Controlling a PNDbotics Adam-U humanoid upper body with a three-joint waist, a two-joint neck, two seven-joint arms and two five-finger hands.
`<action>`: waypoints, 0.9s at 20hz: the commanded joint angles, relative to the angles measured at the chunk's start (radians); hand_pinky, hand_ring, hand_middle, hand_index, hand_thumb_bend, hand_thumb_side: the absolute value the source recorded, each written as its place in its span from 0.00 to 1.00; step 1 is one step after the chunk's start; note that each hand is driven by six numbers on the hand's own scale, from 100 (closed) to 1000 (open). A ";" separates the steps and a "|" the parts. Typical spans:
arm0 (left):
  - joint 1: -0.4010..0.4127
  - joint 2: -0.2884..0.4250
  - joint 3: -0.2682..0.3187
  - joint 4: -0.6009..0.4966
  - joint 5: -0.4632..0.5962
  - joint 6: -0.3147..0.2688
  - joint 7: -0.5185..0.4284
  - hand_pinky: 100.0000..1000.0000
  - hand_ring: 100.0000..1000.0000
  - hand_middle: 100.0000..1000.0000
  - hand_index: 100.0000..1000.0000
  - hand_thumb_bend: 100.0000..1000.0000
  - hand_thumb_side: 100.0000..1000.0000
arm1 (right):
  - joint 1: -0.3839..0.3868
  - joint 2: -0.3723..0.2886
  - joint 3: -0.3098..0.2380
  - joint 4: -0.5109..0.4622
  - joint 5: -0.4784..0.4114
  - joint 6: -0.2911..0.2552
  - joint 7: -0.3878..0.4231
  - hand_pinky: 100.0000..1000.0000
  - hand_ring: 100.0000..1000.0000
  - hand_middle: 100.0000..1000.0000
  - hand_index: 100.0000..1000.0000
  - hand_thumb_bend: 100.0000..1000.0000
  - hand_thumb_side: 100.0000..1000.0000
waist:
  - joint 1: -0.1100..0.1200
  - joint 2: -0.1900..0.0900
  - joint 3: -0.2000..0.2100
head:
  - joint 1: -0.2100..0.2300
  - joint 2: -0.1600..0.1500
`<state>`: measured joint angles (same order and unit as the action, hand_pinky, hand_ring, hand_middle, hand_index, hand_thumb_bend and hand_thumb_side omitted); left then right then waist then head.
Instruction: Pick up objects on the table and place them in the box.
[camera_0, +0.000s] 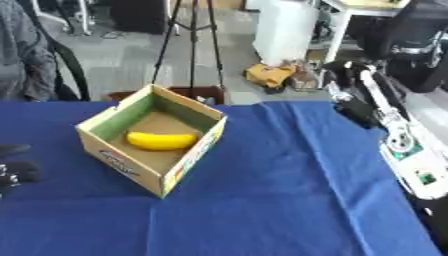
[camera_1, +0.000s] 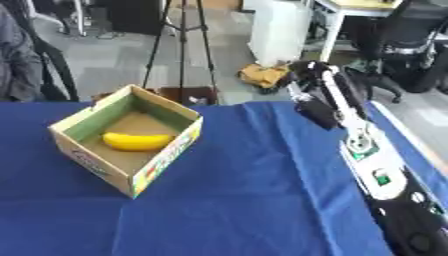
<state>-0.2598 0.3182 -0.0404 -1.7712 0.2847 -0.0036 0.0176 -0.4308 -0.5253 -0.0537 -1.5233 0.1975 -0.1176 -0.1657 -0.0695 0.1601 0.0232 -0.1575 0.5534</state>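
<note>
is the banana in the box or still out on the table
In the box: the banana lies on the floor of the open box, walls around it.

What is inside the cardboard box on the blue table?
A yellow banana lies on the floor of the open box. The near walls hide the floor's front edge, so anything there cannot be seen.

Around the work: what we see past the blue cloth

We see a blue tablecloth (camera_0: 289, 200) covering the table, and beyond its far edge a black tripod (camera_0: 191, 40) standing on grey floor. Near it we find a yellow-orange object (camera_0: 269, 75) on the floor, just beside a white cabinet (camera_0: 284, 30). A black office chair (camera_1: 411, 45) stands at far right.
</note>
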 joint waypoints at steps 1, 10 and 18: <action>-0.006 0.024 0.011 -0.010 -0.006 -0.002 0.010 0.57 0.59 0.65 0.66 0.51 1.00 | 0.042 -0.008 -0.040 -0.049 -0.165 0.017 -0.076 0.53 0.55 0.54 0.75 0.00 0.78 | 0.007 -0.009 -0.012 | 0.023 0.003; 0.000 0.011 0.012 -0.006 -0.007 -0.003 0.014 0.57 0.59 0.65 0.66 0.51 1.00 | 0.152 0.090 -0.068 -0.113 -0.363 0.012 -0.126 0.52 0.54 0.54 0.73 0.00 0.79 | 0.030 -0.010 -0.026 | 0.047 0.009; 0.009 0.007 0.012 -0.005 -0.006 -0.002 0.019 0.57 0.59 0.66 0.66 0.51 1.00 | 0.173 0.120 -0.068 -0.123 -0.389 0.012 -0.139 0.51 0.54 0.53 0.73 0.00 0.78 | 0.041 -0.019 -0.028 | 0.056 0.026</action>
<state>-0.2452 0.3163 -0.0377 -1.7689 0.2809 -0.0041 0.0321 -0.2528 -0.3908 -0.1156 -1.6216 -0.1825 -0.1050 -0.3007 -0.0305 0.1568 -0.0041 -0.1061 0.5712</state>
